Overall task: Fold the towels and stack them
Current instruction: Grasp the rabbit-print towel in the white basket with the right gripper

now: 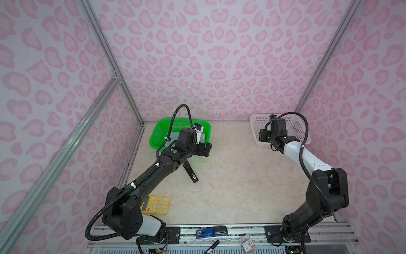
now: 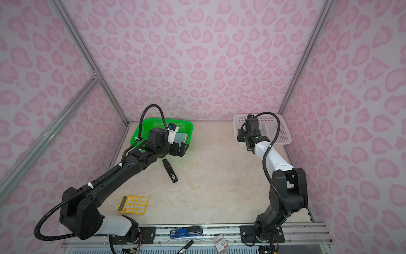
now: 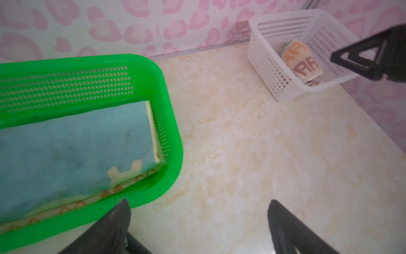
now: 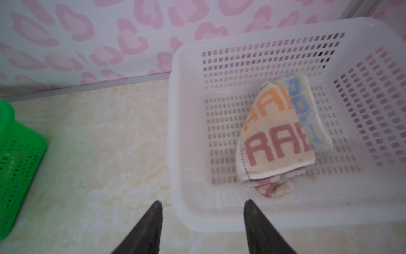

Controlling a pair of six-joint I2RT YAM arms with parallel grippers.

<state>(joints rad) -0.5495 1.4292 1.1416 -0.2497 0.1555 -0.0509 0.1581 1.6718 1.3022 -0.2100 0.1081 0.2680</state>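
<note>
Likely next: right gripper (image 4: 203, 202) (jaws apart, empty) hangs at white basket (image 4: 182, 132) rim, crumpled RAB towel (image 4: 274, 140) inside. Clear the rim, drop in, pinch one free corner only, not the mesh. Left gripper (image 3: 198, 204) gapes empty beside green basket (image 3: 171, 123), folded blue towel (image 3: 77, 149) lying in it.

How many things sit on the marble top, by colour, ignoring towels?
Green basket: 1
White basket: 1
Yellow calculator: 1
Black pen-like stick: 1
Total: 4
</note>
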